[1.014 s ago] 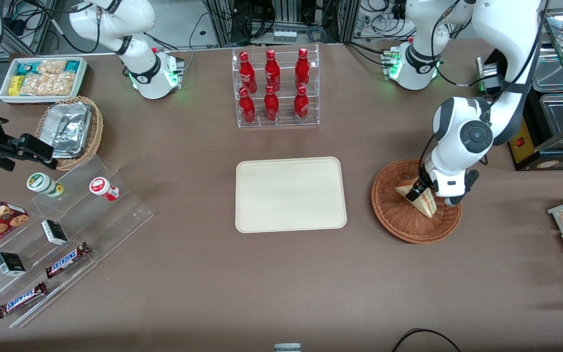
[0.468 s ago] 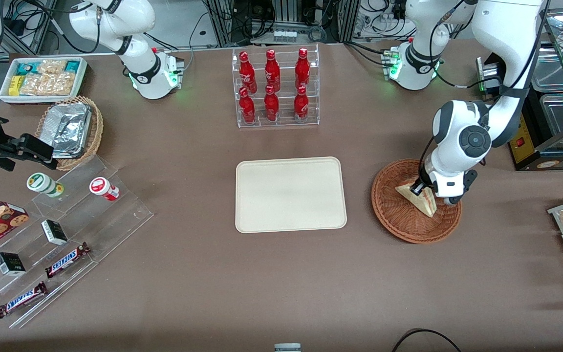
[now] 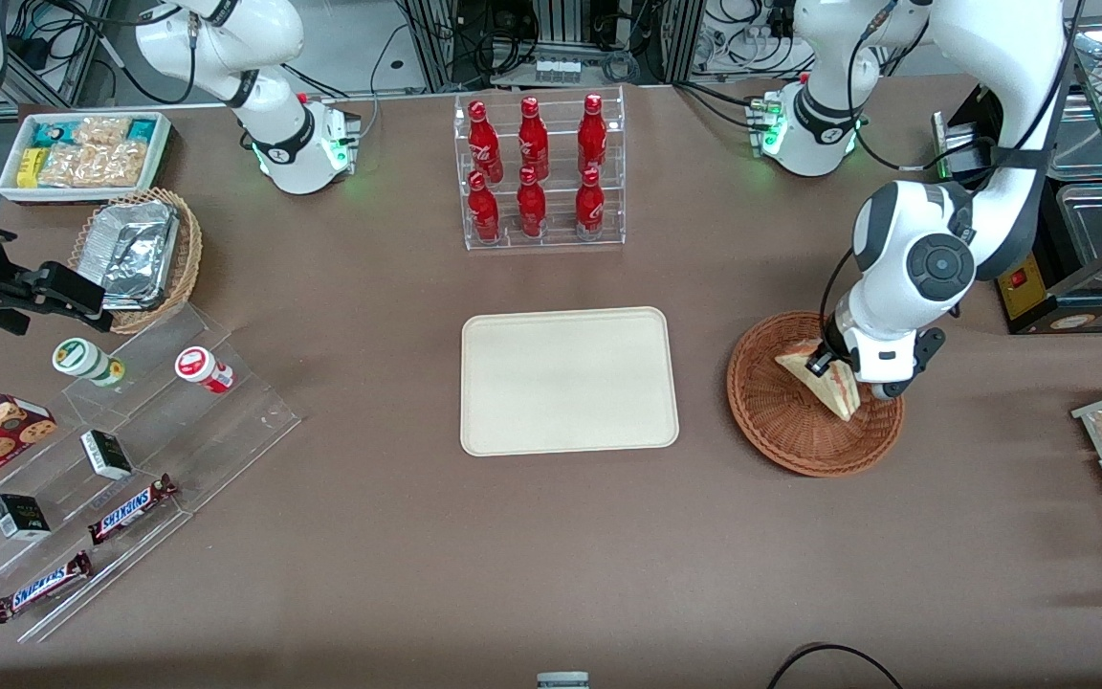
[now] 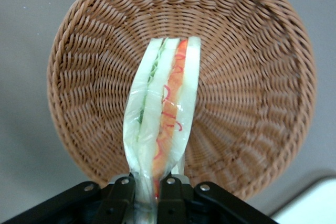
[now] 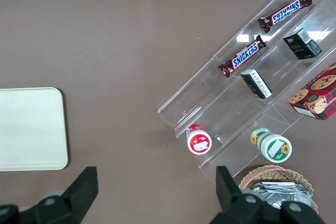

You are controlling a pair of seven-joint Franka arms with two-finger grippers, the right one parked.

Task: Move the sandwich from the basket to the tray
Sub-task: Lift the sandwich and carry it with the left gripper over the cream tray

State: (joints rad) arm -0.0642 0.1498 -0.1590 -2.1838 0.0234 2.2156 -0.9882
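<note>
Table [image 3: 398, 536]: layout unchanged over the last second; only the left arm [image 3: 924, 258] differs.

Tray [image 3: 568, 380]: bare, mid-table, well apart from the basket, toward the parked arm's end from it.

Basket [image 3: 781, 431]: same spot as a second ago. In the wrist view the basket [image 4: 252, 51] lies under the wedge with weave visible all round it.

Arm: wrist sits slightly higher than 0.5 s ago, so the lift has begun.

Sandwich [image 3: 824, 381]: no longer lying in the basket as before; raised a little, still over the basket. In the wrist view the sandwich [image 4: 164, 114] stands on edge, red and green layers showing.

Gripper [image 4: 148, 195]: clenched on the wedge's narrow end, one finger on each bread face.

Judgement: grasp secured, pick nearly done. Remaining: clear the rim, carry to tray, release. Risk: soft bread pinched at one end may sag or slip.
</note>
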